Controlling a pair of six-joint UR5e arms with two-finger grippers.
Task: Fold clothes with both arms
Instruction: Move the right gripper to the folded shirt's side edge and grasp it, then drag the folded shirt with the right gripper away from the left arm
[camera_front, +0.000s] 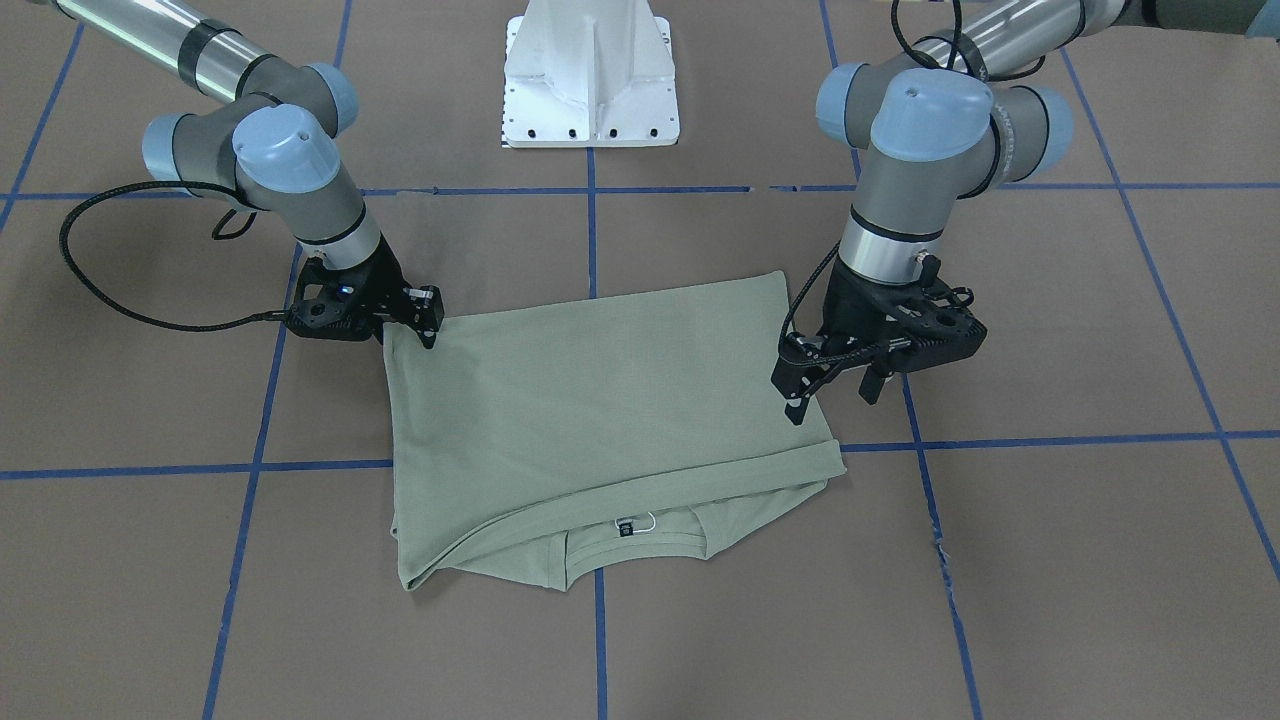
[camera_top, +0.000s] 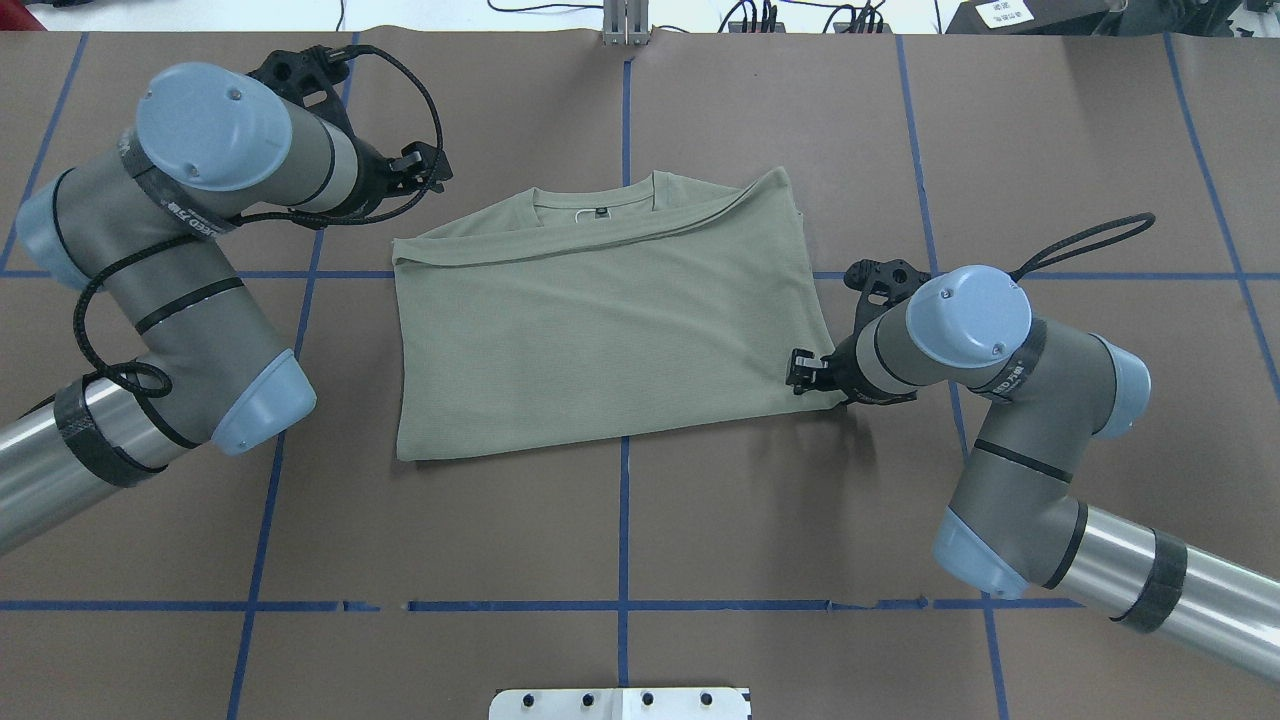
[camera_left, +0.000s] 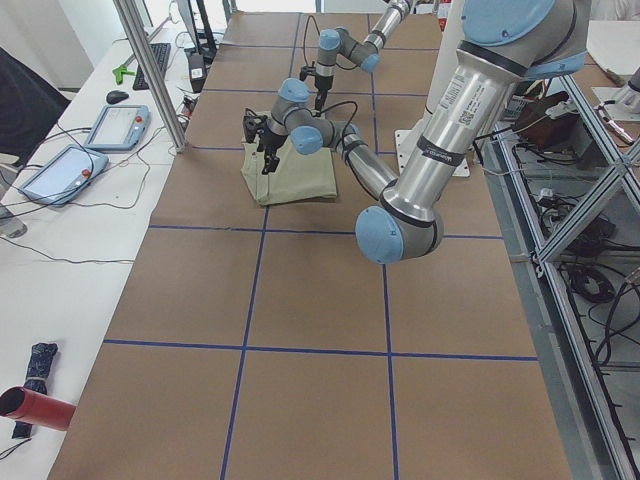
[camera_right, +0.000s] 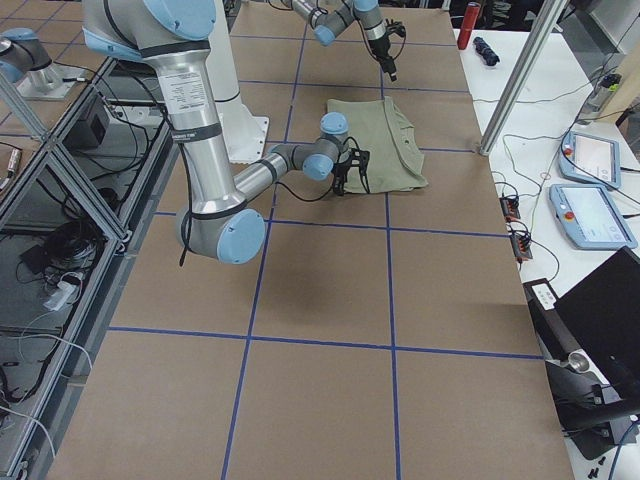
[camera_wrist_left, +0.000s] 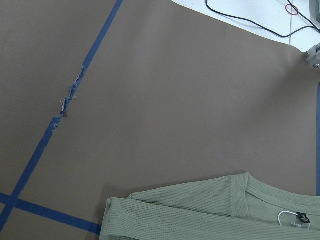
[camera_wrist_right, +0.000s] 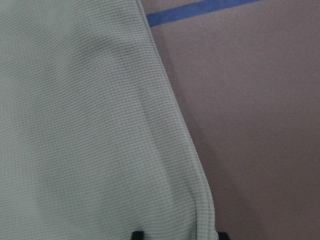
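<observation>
- The folded shirt (camera_top: 600, 330) lies mid-frame on the worktop (camera_top: 620, 540).
- The right pincer (camera_front: 428, 328) has its tips apart astride one corner; it should pinch both layers.
- The left pincer (camera_front: 833, 398) hovers spread and probably needs lowering onto its own corner.
</observation>
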